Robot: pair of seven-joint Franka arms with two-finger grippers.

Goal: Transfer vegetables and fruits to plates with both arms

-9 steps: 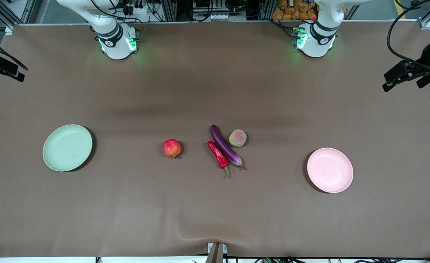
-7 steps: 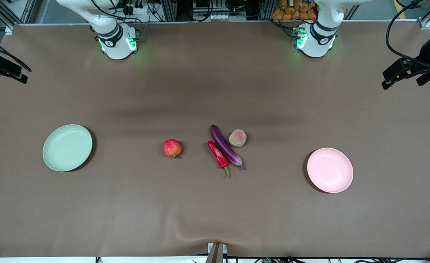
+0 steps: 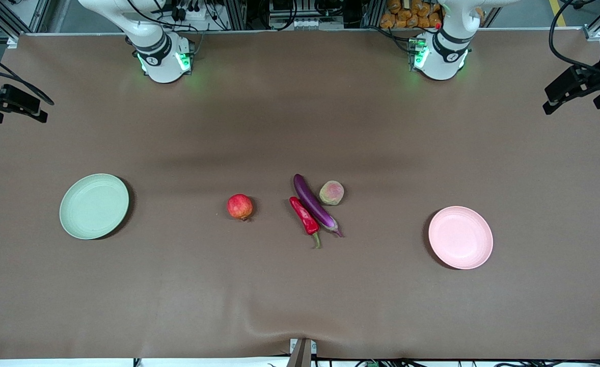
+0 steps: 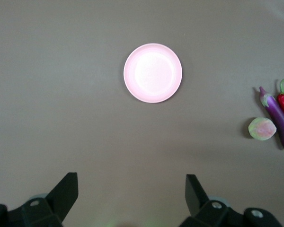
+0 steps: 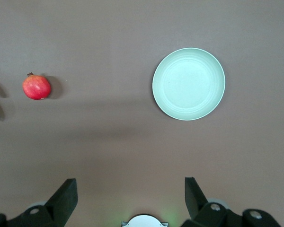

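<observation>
Brown matting is covering the table [image 3: 300, 285], and nothing has yet been transferred. Taking the front view from its left edge: the right pincer [image 3: 12, 102] is hanging high over the right arm's end of the table, its fingers [image 5: 66, 196] standing wide apart with nothing between them, placed, I judge, to survey its half before descending. Below it the pale green plate [image 3: 94, 206] is lying bare, well apart from the produce. The pomegranate [image 3: 240, 206] is sitting alone between that plate and the central cluster. There the red chili pepper [image 3: 304, 216] and the purple eggplant [image 3: 314, 204] are lying side by side, touching or nearly so, with the yellow-green fruit [image 3: 331, 192] just beside the eggplant. The pale pink plate [image 3: 460, 237] is resting empty toward the left arm's end. The left pincer [image 3: 580, 89] is hovering over that end, fingers [image 4: 66, 194] likewise spread and empty. The close packing of the cluster may be hampering a clean grasp.
</observation>
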